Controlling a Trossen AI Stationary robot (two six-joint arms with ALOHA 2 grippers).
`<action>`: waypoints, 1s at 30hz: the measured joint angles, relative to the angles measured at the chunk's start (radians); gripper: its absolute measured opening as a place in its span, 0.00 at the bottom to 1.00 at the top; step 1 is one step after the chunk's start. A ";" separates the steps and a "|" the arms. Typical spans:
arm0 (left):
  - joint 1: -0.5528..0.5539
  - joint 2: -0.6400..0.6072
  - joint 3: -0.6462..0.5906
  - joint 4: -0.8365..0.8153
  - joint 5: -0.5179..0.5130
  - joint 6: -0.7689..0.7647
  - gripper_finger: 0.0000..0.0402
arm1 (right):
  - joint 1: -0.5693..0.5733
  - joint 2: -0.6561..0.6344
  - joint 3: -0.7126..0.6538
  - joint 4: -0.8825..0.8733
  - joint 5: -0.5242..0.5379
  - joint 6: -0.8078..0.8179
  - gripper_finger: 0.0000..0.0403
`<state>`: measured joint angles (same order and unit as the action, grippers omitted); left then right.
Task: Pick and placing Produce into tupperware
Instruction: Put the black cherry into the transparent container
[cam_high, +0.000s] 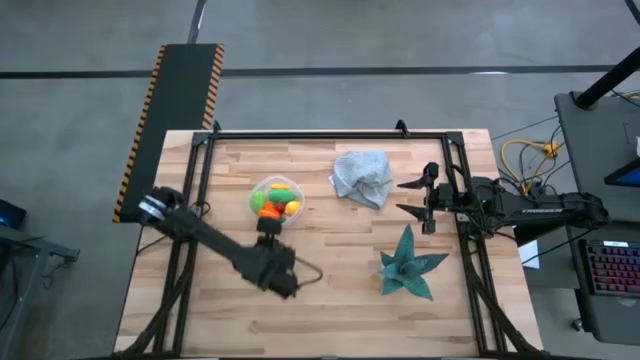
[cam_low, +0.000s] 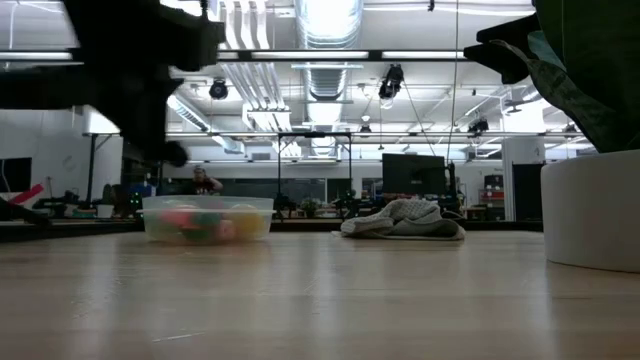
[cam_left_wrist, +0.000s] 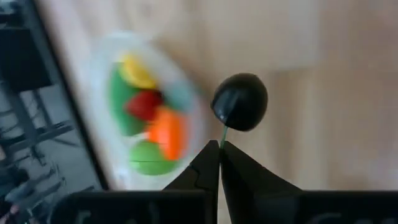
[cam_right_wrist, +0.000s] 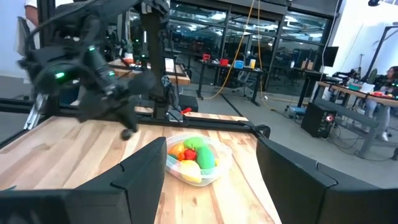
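While dangling by its stem, dark round produce (cam_left_wrist: 240, 101) below left pincer (cam_left_wrist: 220, 152).

Lab: exposed ceiling ducts (cam_low: 330, 25), monitors (cam_low: 412, 172), workbenches (cam_right_wrist: 233, 67).

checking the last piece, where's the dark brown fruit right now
In the left wrist view the dark brown fruit hangs by its green stem from the shut left end effector, beside the container.
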<state>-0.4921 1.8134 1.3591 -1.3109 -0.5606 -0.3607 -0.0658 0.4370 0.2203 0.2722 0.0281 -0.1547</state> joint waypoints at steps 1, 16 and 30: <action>0.025 -0.014 -0.003 0.002 -0.024 0.012 0.00 | 0.000 0.000 0.000 0.000 0.000 0.000 0.60; 0.423 -0.197 -0.117 0.100 -0.169 0.187 0.00 | 0.000 0.000 0.000 0.000 0.000 -0.002 0.60; 0.666 -0.167 -0.209 0.343 -0.067 0.368 0.00 | 0.000 0.000 0.000 -0.003 0.000 -0.005 0.60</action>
<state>0.1734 1.6465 1.1496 -0.9683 -0.6275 0.0074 -0.0658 0.4374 0.2203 0.2687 0.0280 -0.1601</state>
